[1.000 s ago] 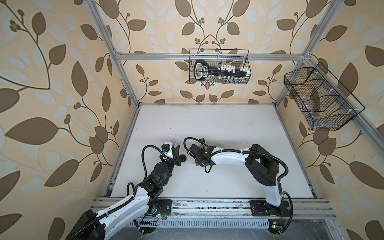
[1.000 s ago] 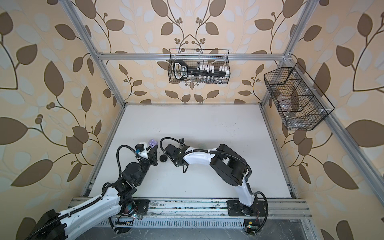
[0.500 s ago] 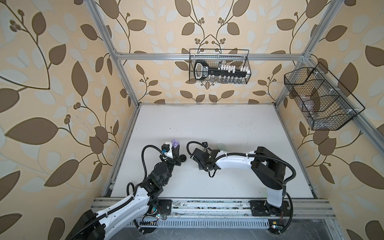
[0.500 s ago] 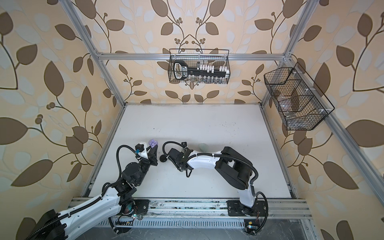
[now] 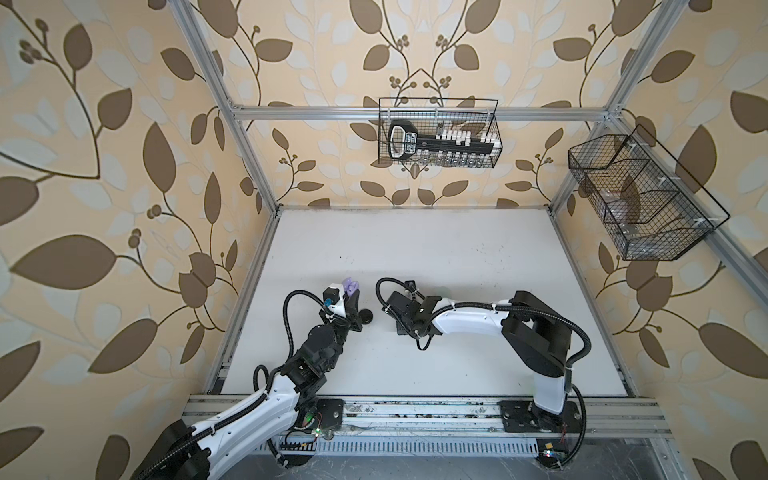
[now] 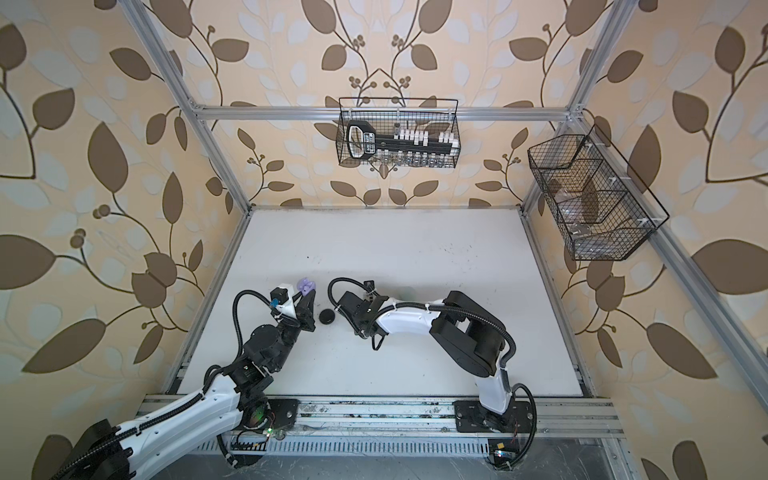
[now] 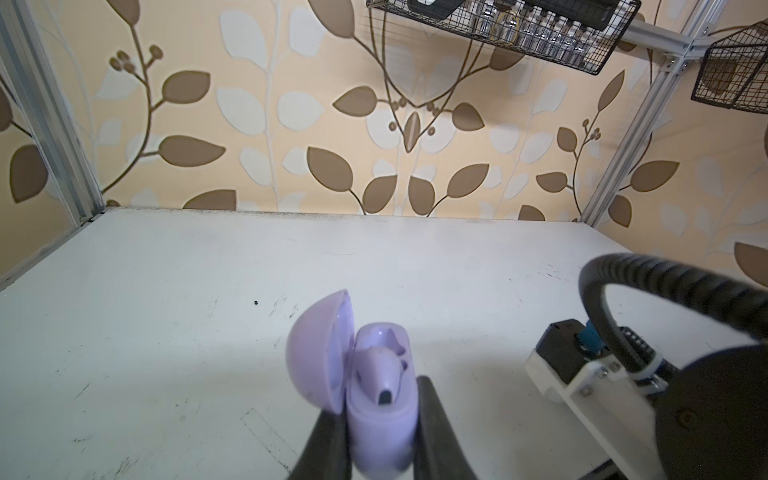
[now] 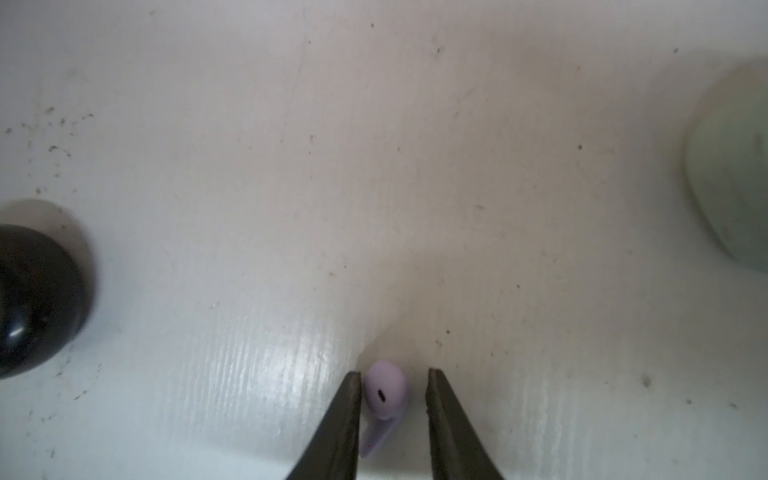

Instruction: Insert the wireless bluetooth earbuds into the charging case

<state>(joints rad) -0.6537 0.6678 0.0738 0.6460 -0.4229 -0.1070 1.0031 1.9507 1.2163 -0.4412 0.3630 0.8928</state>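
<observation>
1. The scuffed white tabletop [image 5: 415,249] is the floor of my cell. Above it hang a long black wire basket [image 5: 436,139] on the back wall and a compartmented black wire basket [image 5: 640,199] on the right wall.
2. My left arm [image 5: 257,411] comes in from the near left corner in both top views. The left pincer [image 7: 376,415] is clamped on the lavender plastic charging case [image 7: 374,444].
3. My right arm [image 5: 469,322] lies low across the middle. The right pincer [image 8: 392,372] points down at the tabletop with its jaws parted, gripping nothing.
4. A glossy black rounded case [image 5: 365,318] sits on the tabletop between the two pincers.
5. A pale mint rounded case [image 8: 731,166] sits blurred at the edge of the right wrist view. It is well apart from the black one.
6. The lavender case has its domed lid swung open to one side, and its open top faces the top cameras.
7. One seated lavender earbud [image 7: 384,370], small and stemmed, rests in a well of that case.
8. A loose lavender earbud [image 8: 384,392] lies on the tabletop between the right pincer's fingers [image 8: 340,424]. It is touching or almost touching one finger, with a clear gap to the other.
</observation>
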